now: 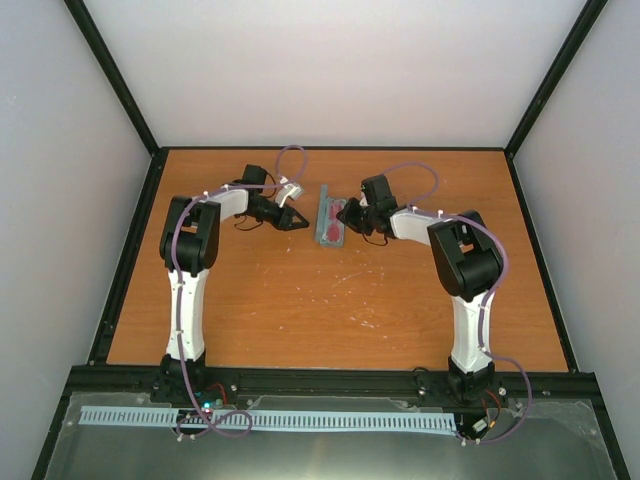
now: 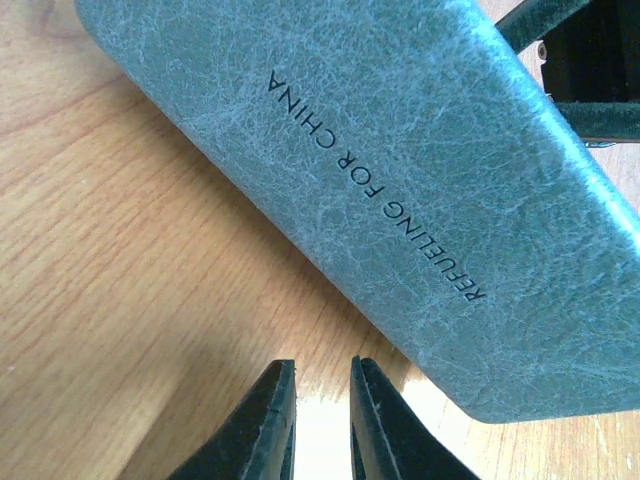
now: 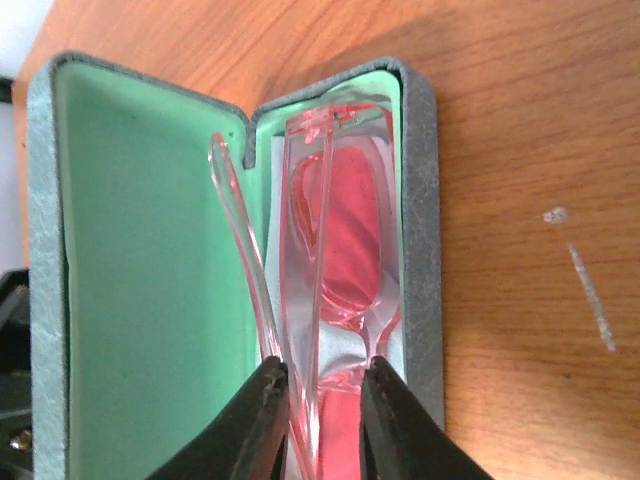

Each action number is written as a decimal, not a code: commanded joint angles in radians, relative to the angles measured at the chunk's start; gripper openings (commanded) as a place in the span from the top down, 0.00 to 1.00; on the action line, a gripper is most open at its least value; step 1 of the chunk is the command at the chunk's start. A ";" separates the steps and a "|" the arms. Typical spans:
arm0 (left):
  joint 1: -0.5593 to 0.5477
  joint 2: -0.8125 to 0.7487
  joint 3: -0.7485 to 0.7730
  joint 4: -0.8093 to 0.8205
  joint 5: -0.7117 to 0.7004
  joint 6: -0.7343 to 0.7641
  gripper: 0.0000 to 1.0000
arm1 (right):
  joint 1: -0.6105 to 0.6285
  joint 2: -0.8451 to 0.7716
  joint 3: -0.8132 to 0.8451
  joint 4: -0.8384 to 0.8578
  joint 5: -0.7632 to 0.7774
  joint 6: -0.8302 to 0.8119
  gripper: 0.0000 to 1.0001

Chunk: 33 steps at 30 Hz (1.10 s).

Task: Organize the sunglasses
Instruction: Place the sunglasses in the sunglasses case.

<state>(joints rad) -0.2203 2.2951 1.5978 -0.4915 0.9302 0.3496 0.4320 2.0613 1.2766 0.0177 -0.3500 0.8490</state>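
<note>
The top camera sat high above the near edge of the tabletop (image 1: pixel 330 300), looking down and forward over all of it, far enough off that the case (image 1: pixel 329 218) showed small. The left wrist camera rode just behind the left jaws and aimed down past them, so near that the outer shell of the case (image 2: pixel 400 200) filled most of its picture. The right wrist camera looked past the right jaws into the same case (image 3: pixel 150 250) from the opposite side, close on the sunglasses (image 3: pixel 345 230). All three views shared the case.
</note>
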 commanded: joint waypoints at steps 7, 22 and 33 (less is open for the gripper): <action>-0.005 -0.029 0.003 0.024 0.025 -0.018 0.81 | 0.005 0.019 0.040 0.008 -0.012 -0.021 0.87; -0.005 -0.017 0.018 0.020 0.031 -0.024 0.81 | 0.005 0.127 0.099 -0.010 -0.066 -0.017 0.90; -0.005 -0.069 0.022 0.014 0.006 -0.017 0.85 | 0.005 0.015 0.083 -0.056 -0.022 -0.052 0.80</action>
<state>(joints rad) -0.2203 2.2932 1.5978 -0.4866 0.9329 0.3309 0.4328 2.1490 1.3624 0.0074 -0.4011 0.8219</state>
